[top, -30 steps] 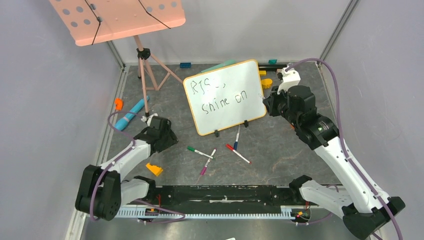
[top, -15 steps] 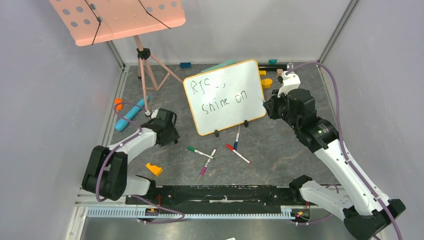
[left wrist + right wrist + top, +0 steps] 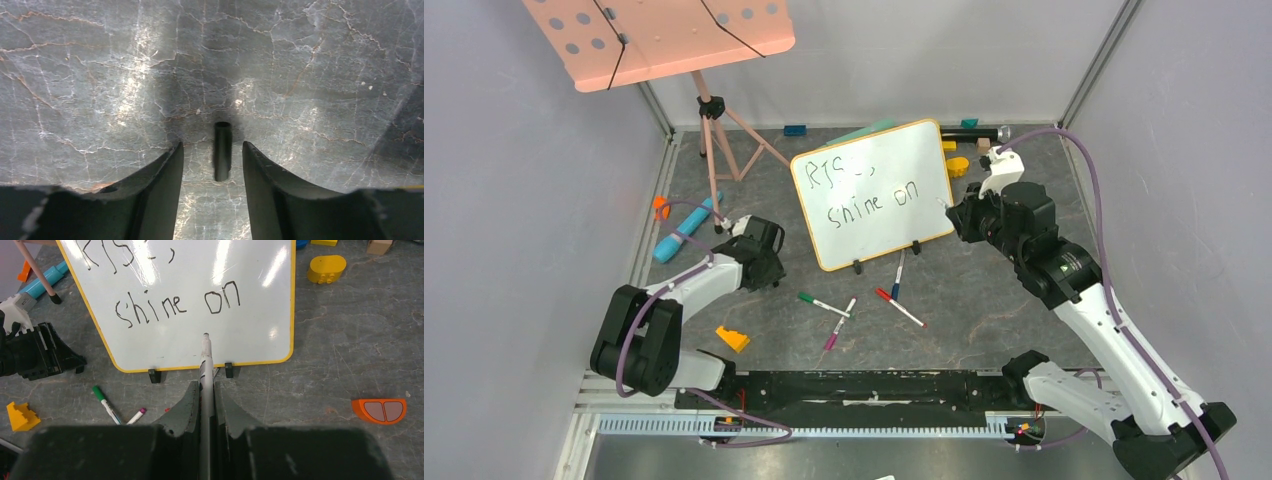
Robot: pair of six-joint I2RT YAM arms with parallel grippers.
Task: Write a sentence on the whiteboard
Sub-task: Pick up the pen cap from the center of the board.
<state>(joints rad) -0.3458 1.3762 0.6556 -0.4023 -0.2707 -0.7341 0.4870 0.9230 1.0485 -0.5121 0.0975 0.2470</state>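
The whiteboard (image 3: 874, 215) leans on two black clip feet at mid table, and its bare lower part shows in the right wrist view (image 3: 200, 347). The sentence (image 3: 872, 200) reads roughly "RIS" over "shine on" (image 3: 175, 305). My right gripper (image 3: 956, 213) is shut on a grey marker (image 3: 206, 365); its tip points at the board just below "on", close to the right edge. My left gripper (image 3: 764, 255) is low over the table left of the board, open (image 3: 212, 145), with a small dark cap (image 3: 222, 150) lying between its fingers.
A pink music-stand tray (image 3: 659, 40) on a tripod (image 3: 714, 150) stands back left. Loose markers lie before the board: green (image 3: 822, 304), pink (image 3: 839, 322), red (image 3: 900, 308), blue (image 3: 898, 275). An orange wedge (image 3: 732, 338), a blue tube (image 3: 684, 228) and a yellow block (image 3: 957, 166) are nearby.
My left arm has swung so its gripper turned a little but barely moved. My right gripper with the marker has barely moved.
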